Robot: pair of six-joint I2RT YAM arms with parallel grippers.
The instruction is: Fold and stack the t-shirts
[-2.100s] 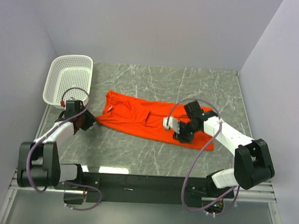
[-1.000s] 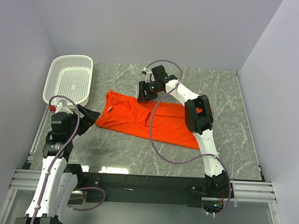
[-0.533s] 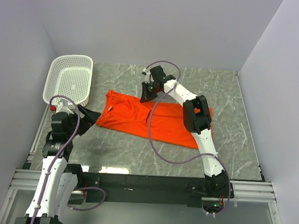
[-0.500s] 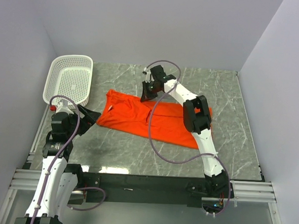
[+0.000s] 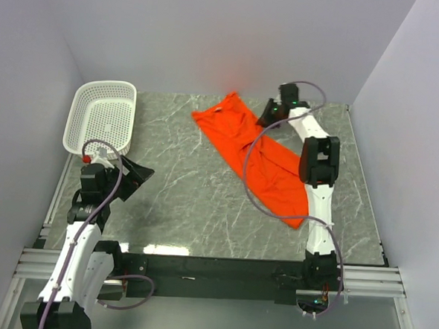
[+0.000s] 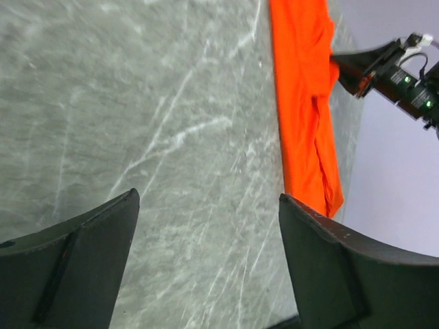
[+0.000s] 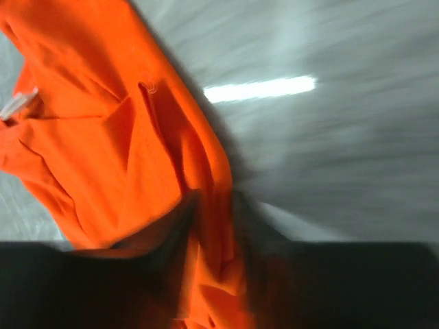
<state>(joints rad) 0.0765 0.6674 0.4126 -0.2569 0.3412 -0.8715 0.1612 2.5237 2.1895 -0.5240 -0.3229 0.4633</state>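
Observation:
One bright orange-red t-shirt [image 5: 254,148] lies as a long strip from the table's far middle down to the right front. It also shows in the left wrist view [image 6: 305,103] and covers the left part of the blurred right wrist view [image 7: 123,151]. My right gripper [image 5: 269,117] is at the far edge, shut on the shirt's upper edge; its dark fingers pinch a fold of fabric. My left gripper [image 5: 138,176] is open and empty, raised over the table's left side, far from the shirt. In the left wrist view its fingers [image 6: 75,253] stand wide apart over bare marble.
A white perforated basket [image 5: 103,116] stands at the far left corner. The grey marble table [image 5: 194,208] is closed in by pale walls at the back and sides. The right arm stretches along the table's right half.
My right gripper has swung to the far edge, dragging the shirt with it. The shirt has turned from lying across the table to a diagonal strip on the right. The left gripper has shifted slightly.

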